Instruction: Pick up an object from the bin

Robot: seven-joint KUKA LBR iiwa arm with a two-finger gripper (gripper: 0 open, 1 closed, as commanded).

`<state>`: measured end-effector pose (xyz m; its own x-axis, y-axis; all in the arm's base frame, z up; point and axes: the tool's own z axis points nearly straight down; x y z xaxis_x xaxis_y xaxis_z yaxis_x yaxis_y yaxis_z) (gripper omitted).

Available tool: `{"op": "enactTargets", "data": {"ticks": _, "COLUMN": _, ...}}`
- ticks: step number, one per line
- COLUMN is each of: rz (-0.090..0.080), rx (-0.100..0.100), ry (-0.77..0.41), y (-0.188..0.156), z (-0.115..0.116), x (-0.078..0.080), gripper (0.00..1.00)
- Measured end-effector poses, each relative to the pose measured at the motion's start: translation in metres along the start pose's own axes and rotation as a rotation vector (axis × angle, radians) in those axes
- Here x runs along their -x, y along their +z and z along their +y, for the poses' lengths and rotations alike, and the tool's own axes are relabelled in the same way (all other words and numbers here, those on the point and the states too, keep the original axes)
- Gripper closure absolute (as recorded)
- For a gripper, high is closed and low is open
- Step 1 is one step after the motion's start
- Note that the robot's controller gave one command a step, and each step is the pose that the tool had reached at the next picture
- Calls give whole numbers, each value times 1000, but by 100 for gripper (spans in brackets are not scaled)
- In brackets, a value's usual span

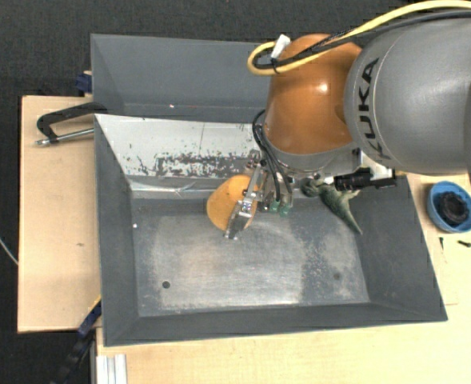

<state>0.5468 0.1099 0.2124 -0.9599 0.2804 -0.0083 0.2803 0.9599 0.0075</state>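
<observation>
Hand (241, 213) at the orange ball (221, 201)
Its grip cannot be told; ball seemingly low in the bin (219, 282), lift remaining.

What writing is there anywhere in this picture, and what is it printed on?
"UKA": black letters on the robot's grey arm casing; a further letter may be hidden at the casing's edge.
Nothing else can be read; the bin carries no legible text.
</observation>
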Motion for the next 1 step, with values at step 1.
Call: {"op": "enactTargets", "data": {"ticks": 1, "rz": 15, "rx": -9, "ry": 200, "y": 79, "z": 55, "x": -46, "gripper": 100}}
